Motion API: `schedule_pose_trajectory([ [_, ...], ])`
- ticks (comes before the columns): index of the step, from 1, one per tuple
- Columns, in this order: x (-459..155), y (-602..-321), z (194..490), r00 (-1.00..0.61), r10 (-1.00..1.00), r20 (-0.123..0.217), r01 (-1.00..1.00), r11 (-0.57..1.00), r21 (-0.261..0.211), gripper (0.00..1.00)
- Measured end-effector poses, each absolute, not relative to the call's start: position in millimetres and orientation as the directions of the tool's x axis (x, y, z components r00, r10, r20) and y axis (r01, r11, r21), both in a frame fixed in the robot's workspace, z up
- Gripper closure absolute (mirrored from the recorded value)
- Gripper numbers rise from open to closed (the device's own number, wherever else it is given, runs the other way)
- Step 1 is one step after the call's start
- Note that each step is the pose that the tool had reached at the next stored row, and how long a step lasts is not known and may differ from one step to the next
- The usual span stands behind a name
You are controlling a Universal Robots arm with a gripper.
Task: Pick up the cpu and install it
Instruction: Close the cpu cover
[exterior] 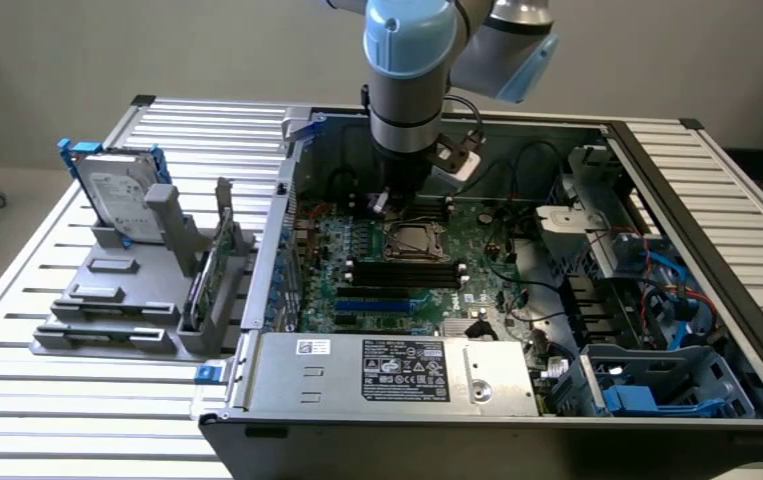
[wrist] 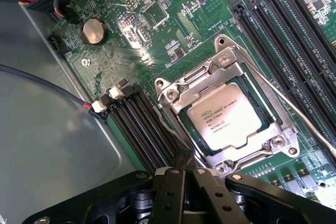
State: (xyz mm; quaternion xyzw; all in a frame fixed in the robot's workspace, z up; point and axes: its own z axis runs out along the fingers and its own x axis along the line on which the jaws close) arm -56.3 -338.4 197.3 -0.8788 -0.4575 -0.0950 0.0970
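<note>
Grey plastic forms the rack (exterior: 114,300) on the slatted table (exterior: 34,400) at the exterior view's left. It props the hard drive (exterior: 121,190) with blue brackets upright and a green card (exterior: 214,270) on edge, likely so each part can be taken from above. Right of it, the open computer case (exterior: 715,230) lies on its side, so the motherboard (exterior: 488,285) faces up toward the arm (exterior: 408,90). The arm hangs straight down, with the gripper (exterior: 383,204) low over the board's middle. In the wrist view its jaws are pressed together with nothing between them, their tips near 1 corner of the socket frame (wrist: 227,59). The cpu (wrist: 224,121) lies flat inside that frame, silver top and print facing up, apart from the fingers. I judge it already seated, which would explain the empty, clenched jaws. A thin wire lever (wrist: 294,111) runs slanting beside the frame; whether it is latched I cannot tell. Furthest right in the exterior view, a blue drive bay (exterior: 648,400) sits in the case's corner, well apart from the work.
</note>
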Motion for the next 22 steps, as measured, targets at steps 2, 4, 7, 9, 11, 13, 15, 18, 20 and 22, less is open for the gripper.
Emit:
schedule_pose_trajectory([
  [2,-56.0,-338.3,197.3,0.563,0.786,0.256,0.823,-0.562,-0.083,0.89],
  [4,-55.6,-338.3,197.2,0.562,0.787,0.255,0.824,-0.561,-0.083,0.89],
  [7,-55.2,-338.3,197.1,0.561,0.788,0.255,0.824,-0.560,-0.083,0.89],
  [9,-54.9,-338.4,197.0,0.560,0.788,0.255,0.825,-0.559,-0.083,0.89],
  [11,-54.5,-338.3,196.9,0.559,0.789,0.255,0.826,-0.558,-0.083,0.89],
  [13,-54.2,-338.4,196.8,0.558,0.790,0.255,0.826,-0.557,-0.083,0.89],
  [15,-53.9,-338.4,196.7,0.557,0.791,0.255,0.827,-0.556,-0.083,0.89],
  [18,-53.4,-338.4,196.5,0.555,0.792,0.255,0.828,-0.554,-0.083,0.89],
  [20,-53.0,-338.5,196.4,0.554,0.793,0.254,0.829,-0.553,-0.083,0.89],
  [22,-52.7,-338.5,196.3,0.553,0.794,0.254,0.830,-0.551,-0.083,0.89],
])
